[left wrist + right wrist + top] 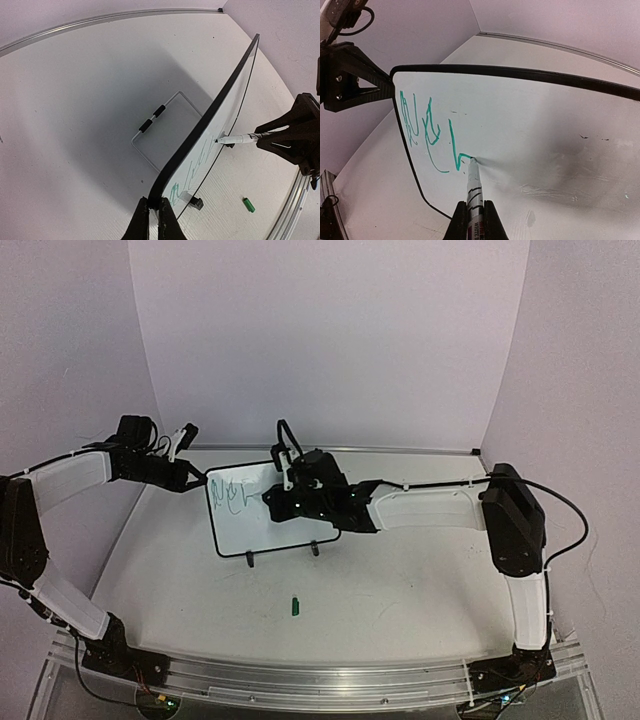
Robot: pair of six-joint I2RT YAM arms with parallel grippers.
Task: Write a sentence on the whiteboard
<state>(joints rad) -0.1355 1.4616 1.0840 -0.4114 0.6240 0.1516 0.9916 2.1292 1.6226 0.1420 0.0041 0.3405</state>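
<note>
One whiteboard is standing on two feet. The one marker is touching it at the end of the sentence. The right gripper is clamping the marker and the left gripper is pinching the board's left edge. One green cap is lying in front of the whiteboard on open table.

White table under whiteboard, green cap

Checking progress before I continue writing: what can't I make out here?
The sentence: illegible scrawl in right wrist view, tiny from the top.
The whiteboard, right side, top view: partly hidden by the right gripper.
The marker, its label, right wrist view: cut off at the bottom edge.
</note>
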